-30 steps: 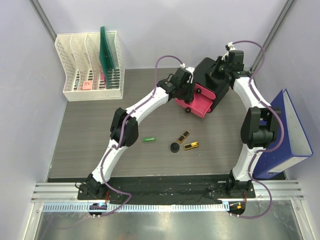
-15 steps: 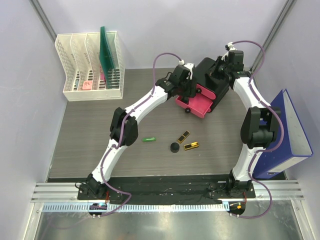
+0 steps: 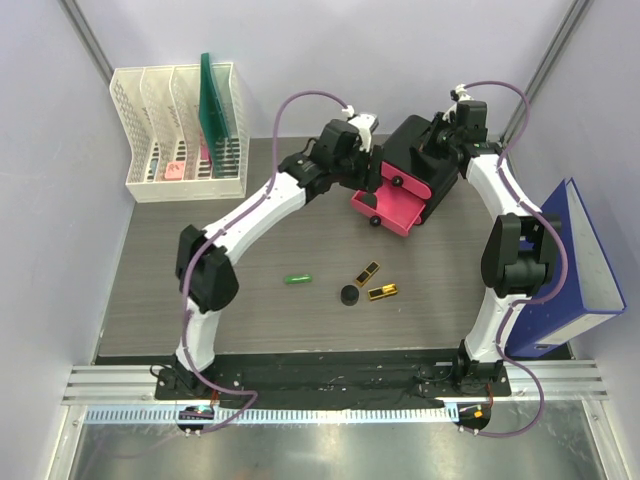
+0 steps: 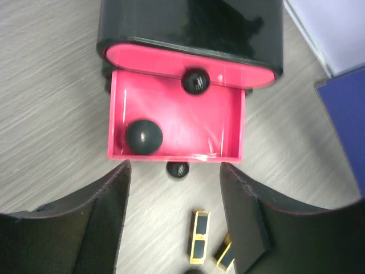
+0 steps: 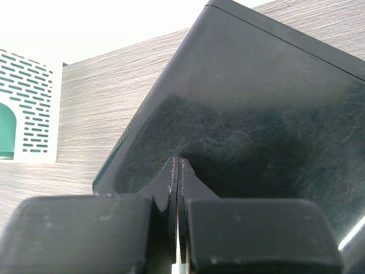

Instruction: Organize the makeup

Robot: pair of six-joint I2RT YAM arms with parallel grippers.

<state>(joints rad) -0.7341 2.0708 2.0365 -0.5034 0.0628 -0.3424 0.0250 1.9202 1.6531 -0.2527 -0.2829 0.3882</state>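
Nearest, a round black compact [image 3: 348, 295], two gold-and-black sticks [image 3: 383, 292] and a thin green tube [image 3: 298, 278] lie loose on the grey table [image 3: 229, 314]. Behind them the left claw [image 4: 174, 185] hangs wide open and empty over the open pink drawer [image 4: 188, 125], where another black compact [image 4: 144, 137] sits. Next job, I think: fetch a loose piece. The right claw [image 5: 178, 168], pinched shut, presses the shiny black box [image 5: 245, 114]. Its top drawer [image 4: 142, 54] hides its insides.

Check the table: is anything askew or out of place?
The black box with pink drawer fronts sits skewed to the edges of the grey wood-grain table, its lower drawer pulled open with one black round compact inside. A slim green tube, two gold-black sticks and a second black compact lie loose on the table.
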